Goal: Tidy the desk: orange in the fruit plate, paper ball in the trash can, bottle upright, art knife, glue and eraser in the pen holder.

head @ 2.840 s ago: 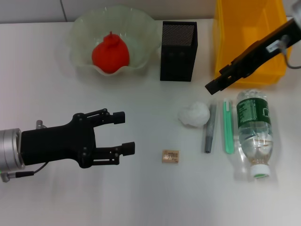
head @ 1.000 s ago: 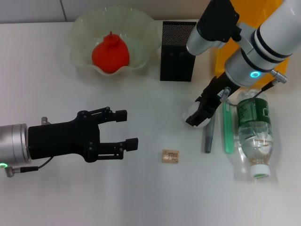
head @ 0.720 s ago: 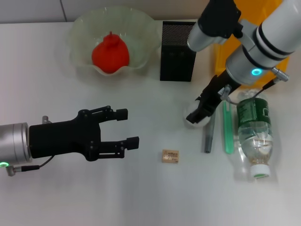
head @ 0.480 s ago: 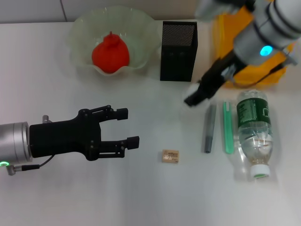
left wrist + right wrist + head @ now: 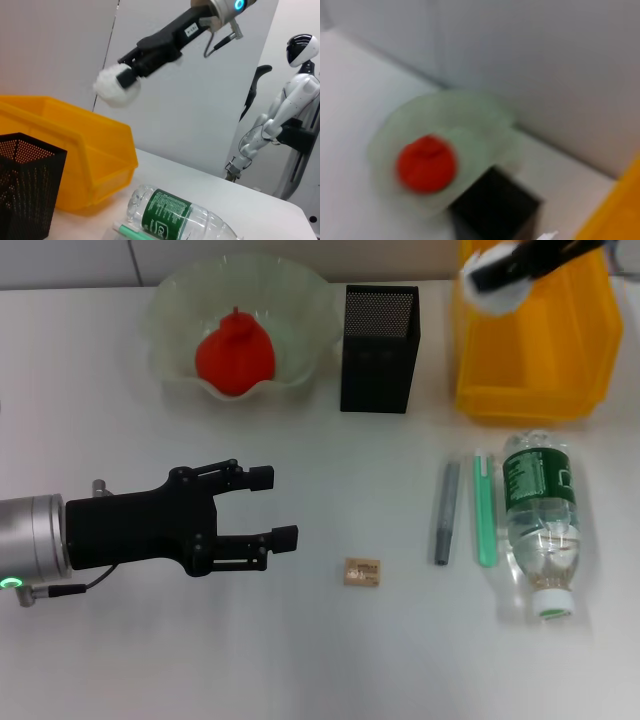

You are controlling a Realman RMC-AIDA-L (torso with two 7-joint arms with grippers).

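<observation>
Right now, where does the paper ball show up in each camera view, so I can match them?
Head view: the paper ball is at the top right, held by the right gripper above the trash can.
Left wrist view: paper ball held in the air above the yellow bin.
Right wrist view: just a sliver of it at the bottom edge, right of centre.
Shared landmark: the pen holder, in all three.

Left gripper low over the counter, fingers spread wide, arm level. Right gripper raised at the far right, clamped on the paper ball.
</observation>
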